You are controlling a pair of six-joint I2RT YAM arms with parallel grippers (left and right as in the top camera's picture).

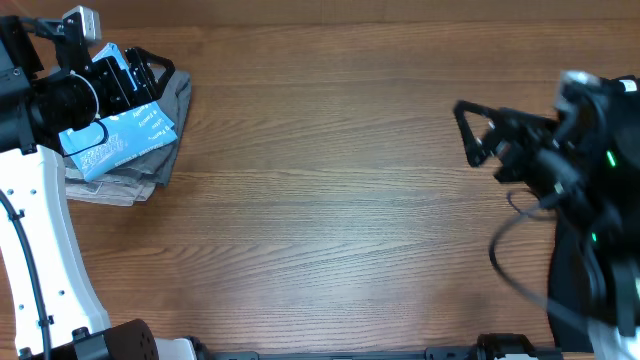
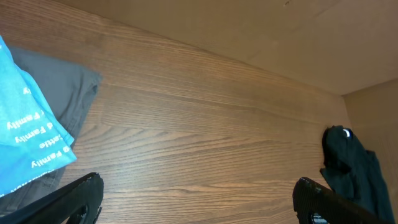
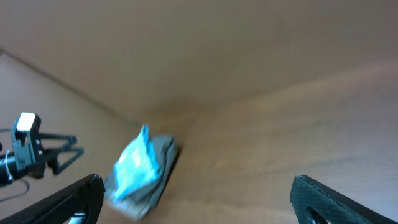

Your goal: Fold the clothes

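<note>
Both my jaws are spread wide, nothing held. Left gripper (image 1: 158, 75) hangs at 10 o'clock of the table (image 1: 330, 200), at the 1 o'clock corner of the pile. The folded light blue T-shirt (image 1: 118, 140) lies there on a grey garment (image 1: 172, 105), white lettering up. Right gripper (image 1: 467, 132) is at 3 o'clock, well apart from the pile, above bare wood.

The brown wood-grain table (image 1: 350, 200) is seen from straight above overhead, low and close facing right from the left wrist, and from farther off facing left from the right wrist. The light blue T-shirt (image 1: 118, 142) is shared by all.
</note>
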